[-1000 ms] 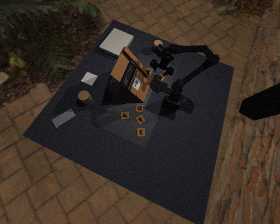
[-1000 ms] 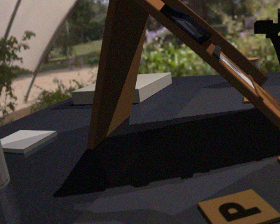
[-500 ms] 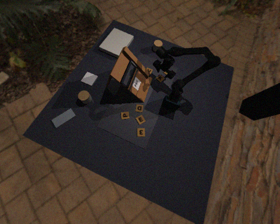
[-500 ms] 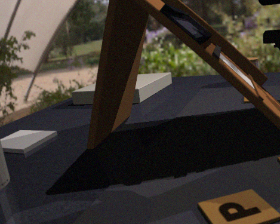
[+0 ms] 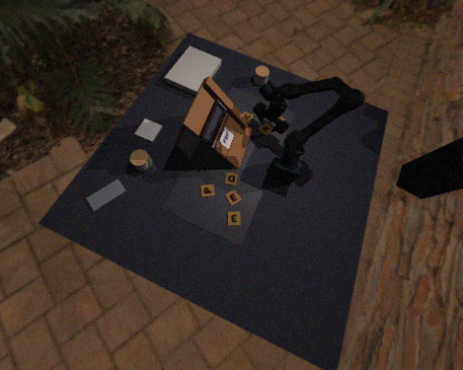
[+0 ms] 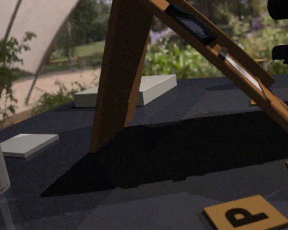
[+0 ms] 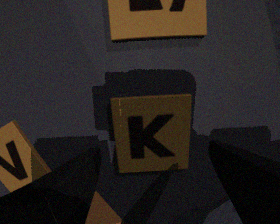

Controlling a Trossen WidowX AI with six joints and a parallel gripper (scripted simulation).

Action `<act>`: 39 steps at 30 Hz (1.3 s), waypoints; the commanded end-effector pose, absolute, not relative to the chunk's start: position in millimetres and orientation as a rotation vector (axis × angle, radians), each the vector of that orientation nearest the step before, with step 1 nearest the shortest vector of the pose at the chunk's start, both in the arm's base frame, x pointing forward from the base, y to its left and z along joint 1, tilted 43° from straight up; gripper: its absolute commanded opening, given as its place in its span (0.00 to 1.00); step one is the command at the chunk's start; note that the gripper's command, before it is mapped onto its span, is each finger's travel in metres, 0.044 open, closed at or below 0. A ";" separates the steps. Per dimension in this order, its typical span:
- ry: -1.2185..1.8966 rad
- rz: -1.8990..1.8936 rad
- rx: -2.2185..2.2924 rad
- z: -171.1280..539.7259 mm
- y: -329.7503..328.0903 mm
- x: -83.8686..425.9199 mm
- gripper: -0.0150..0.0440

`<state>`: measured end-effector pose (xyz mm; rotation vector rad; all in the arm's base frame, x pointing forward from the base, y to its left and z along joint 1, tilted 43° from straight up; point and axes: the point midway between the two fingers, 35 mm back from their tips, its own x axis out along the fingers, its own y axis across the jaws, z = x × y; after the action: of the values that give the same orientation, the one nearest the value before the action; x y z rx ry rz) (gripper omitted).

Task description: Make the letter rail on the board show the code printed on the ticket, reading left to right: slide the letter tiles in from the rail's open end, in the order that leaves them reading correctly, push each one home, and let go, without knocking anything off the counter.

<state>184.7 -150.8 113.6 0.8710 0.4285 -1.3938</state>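
Wrist view puts your black two-fingered gripper [image 5: 272, 118] [image 7: 155, 150], spread wide and empty, over the square orange-tan K tile [image 5: 266, 128] [image 7: 152, 134]; likely picking next, so lower and close squarely

A black K stands on a square yellow-orange wooden tile [image 5: 266, 128] [image 7: 150, 132]; a black V marks a matching tile [image 5: 246, 116] [image 7: 17, 157] beside the brown wooden board [image 5: 197, 113] [image 6: 122, 61]. On the near tabletop [image 5: 290, 252] [image 6: 51, 175], similar tiles carry P [image 5: 207, 190] [image 6: 246, 213], D [image 5: 231, 179], a slanted E [image 5: 233, 197], and a 3 or turned E [image 5: 234, 218]. Print on the white paper ticket [image 5: 226, 138] is too small to read surely; another tile's mark [image 7: 157, 25] is cut off.
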 end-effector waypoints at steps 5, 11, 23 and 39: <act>0.432 -1.390 0.868 112.0 -152.6 185.2 0.83; 0.432 -1.390 0.868 107.3 -156.8 186.5 0.83; 0.431 -1.390 0.867 98.5 -165.1 188.2 0.83; 0.431 -1.390 0.867 98.5 -165.1 188.2 0.71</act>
<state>187.6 -165.2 98.6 0.8695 0.4282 -1.3946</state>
